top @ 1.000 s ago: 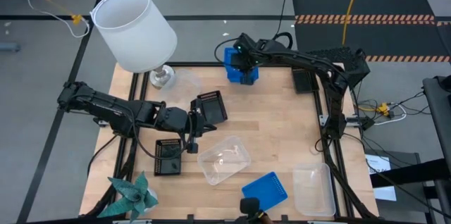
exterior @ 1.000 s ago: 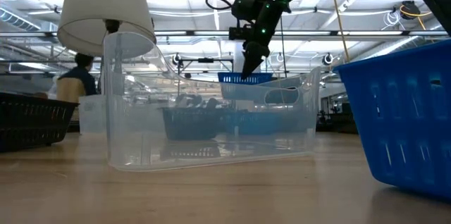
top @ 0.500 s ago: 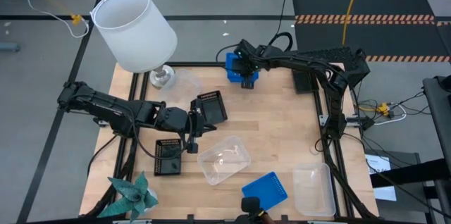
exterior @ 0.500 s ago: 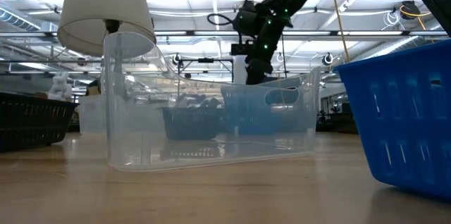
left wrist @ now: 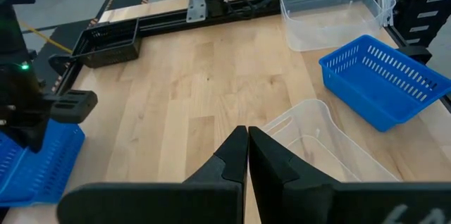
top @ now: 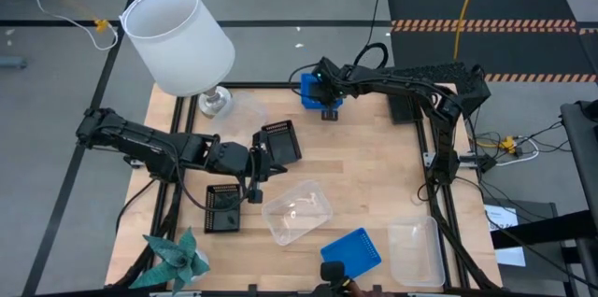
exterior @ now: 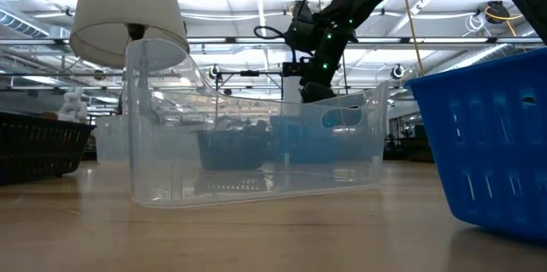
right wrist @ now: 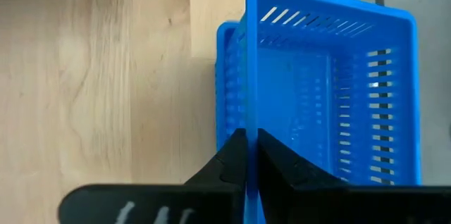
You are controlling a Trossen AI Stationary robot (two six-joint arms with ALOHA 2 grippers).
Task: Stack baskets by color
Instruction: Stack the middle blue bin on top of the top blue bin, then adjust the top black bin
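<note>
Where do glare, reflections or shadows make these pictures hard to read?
Low view: bright ceiling lights behind, and the clear basket veils what stands beyond it. High view: pale glints on the clear basket; soft shadows only. Right wrist view: even light on the blue basket, no glare.

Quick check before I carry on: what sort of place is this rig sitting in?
Probably a robotics lab or workshop in a big industrial hall: high ceiling with strip lights, hazard-striped floor mat, and a framed wooden table on bare grey floor.
</note>
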